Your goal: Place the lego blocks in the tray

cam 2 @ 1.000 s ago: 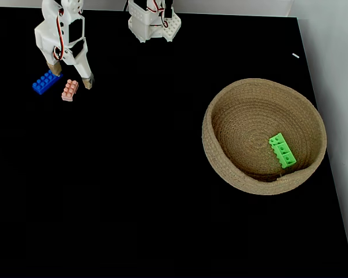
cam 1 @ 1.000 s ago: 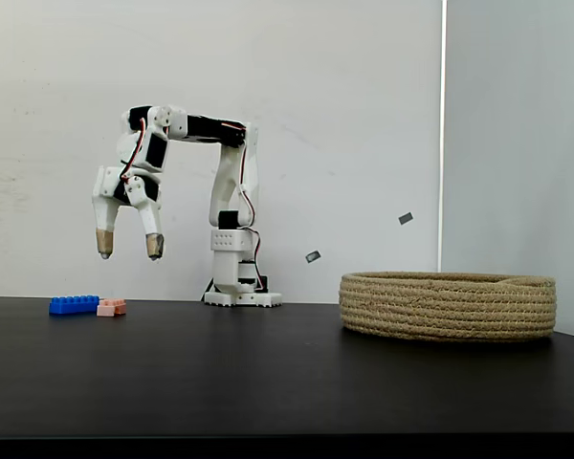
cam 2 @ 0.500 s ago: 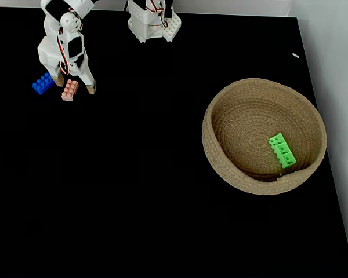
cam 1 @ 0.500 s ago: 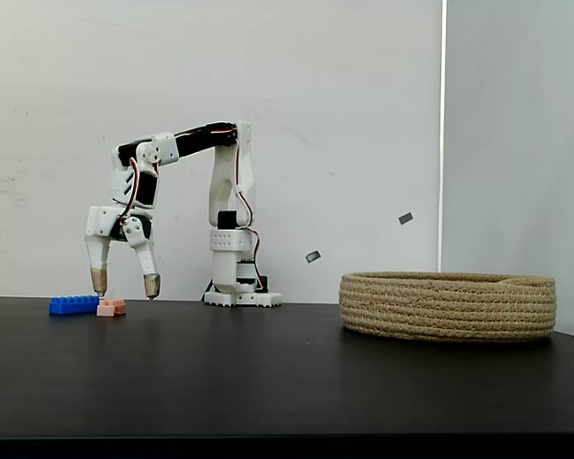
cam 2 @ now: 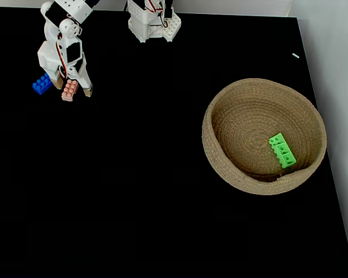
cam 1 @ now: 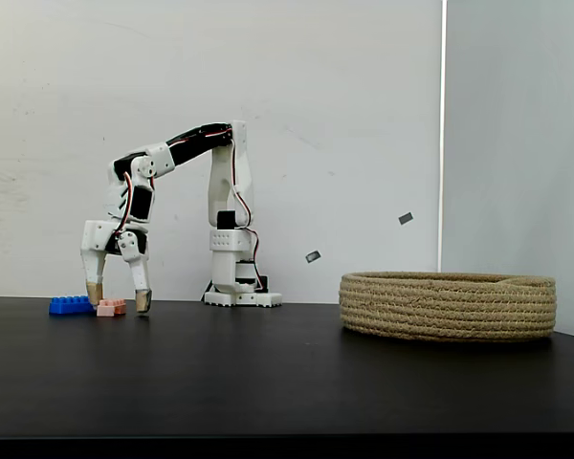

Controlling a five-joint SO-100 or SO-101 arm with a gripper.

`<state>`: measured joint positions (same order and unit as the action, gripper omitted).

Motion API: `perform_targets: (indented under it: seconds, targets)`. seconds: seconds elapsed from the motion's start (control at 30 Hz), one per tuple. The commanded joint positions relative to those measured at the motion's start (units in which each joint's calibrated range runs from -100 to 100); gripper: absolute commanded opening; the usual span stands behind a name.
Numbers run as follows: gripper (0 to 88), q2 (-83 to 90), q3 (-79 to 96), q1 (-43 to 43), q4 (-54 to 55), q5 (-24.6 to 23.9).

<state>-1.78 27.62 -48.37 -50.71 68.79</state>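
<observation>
A short pink lego block lies on the black table at the left, with a blue lego block just beyond it. My white gripper is down at table level, open, with one tan fingertip on each side of the pink block. A bright green lego block lies inside the tray, a round rope basket at the right.
The arm's white base stands at the table's back edge. A wide stretch of bare black tabletop lies between the blocks and the tray. A pale wall closes the scene behind.
The open gripper has come down from above the blocks to the table, ending with its fingertips astride the pink block. The blocks and tray have not moved.
</observation>
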Motion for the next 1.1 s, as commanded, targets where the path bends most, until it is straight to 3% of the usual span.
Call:
perform_targets:
  seconds: [0.0, 0.1, 0.33, 0.67, 0.87, 1.07]
  targets:
    - [7.9, 1.09, 2.25, -0.27, 4.19, -0.29]
    - [0.0, 0.41, 5.81, 0.47, 8.69, -1.22]
    - [0.0, 2.98, 4.71, 2.70, 8.85, -3.91]
    - [0.0, 13.13, -12.52, 20.92, -1.73, -25.30]
    - [0.0, 16.23, -21.19, 36.91, -11.14, -33.55]
    - [0.0, 15.97, -24.65, 53.57, -11.89, -40.24]
